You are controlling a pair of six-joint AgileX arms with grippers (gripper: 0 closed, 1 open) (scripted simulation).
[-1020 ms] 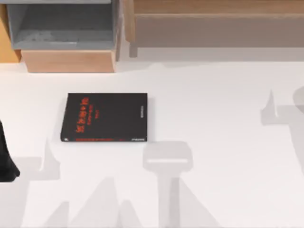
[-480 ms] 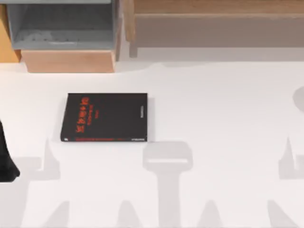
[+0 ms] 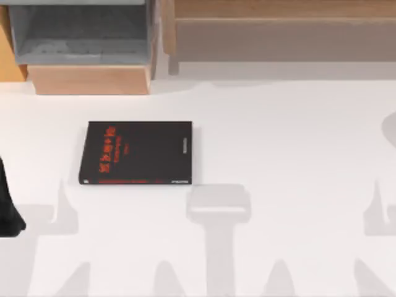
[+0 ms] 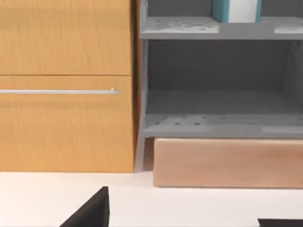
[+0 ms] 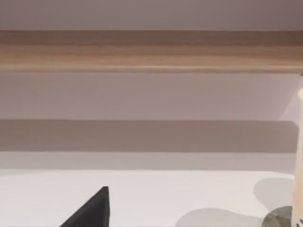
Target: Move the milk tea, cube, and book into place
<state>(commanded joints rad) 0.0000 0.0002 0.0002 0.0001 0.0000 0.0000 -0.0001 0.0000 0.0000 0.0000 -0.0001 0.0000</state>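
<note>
Lying flat on the desk, cover up, the book sits toward the left edge, just in front of the grey shelf unit; the left arm rests at the desk's left edge. Whether either claw is released or clenched cannot be told.

Bright, even light floods the white desk with no glare. Soft grey shadows spread along the lower frame of the top view, and the book casts almost none. Edges look slightly soft.

Rendered study or office corner, white table, wooden cabinet, grey shelving
</note>
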